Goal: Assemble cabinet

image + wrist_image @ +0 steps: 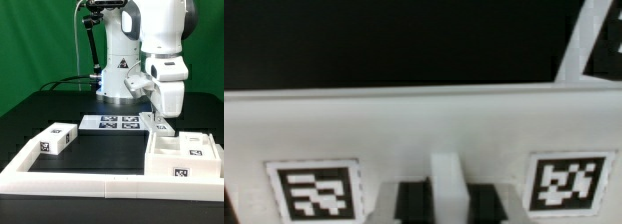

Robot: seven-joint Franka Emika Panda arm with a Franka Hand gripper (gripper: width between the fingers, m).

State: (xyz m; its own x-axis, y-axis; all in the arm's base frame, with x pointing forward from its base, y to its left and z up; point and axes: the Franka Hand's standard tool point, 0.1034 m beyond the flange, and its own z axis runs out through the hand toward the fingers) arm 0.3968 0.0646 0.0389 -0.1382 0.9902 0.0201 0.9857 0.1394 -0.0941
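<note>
My gripper points down just to the exterior view's right of the marker board, over a small white cabinet block lying on the table. In the wrist view this block is a white face with two black-and-white tags, and a thin white rib stands up from it. My gripper has its dark fingers on either side of that rib, shut against it. The large hollow cabinet shell lies at the exterior view's right. Another small tagged block lies at the left.
A long low white border rail runs along the front and up the left side. The robot's base stands behind the marker board. The table top is black, with a green backdrop behind.
</note>
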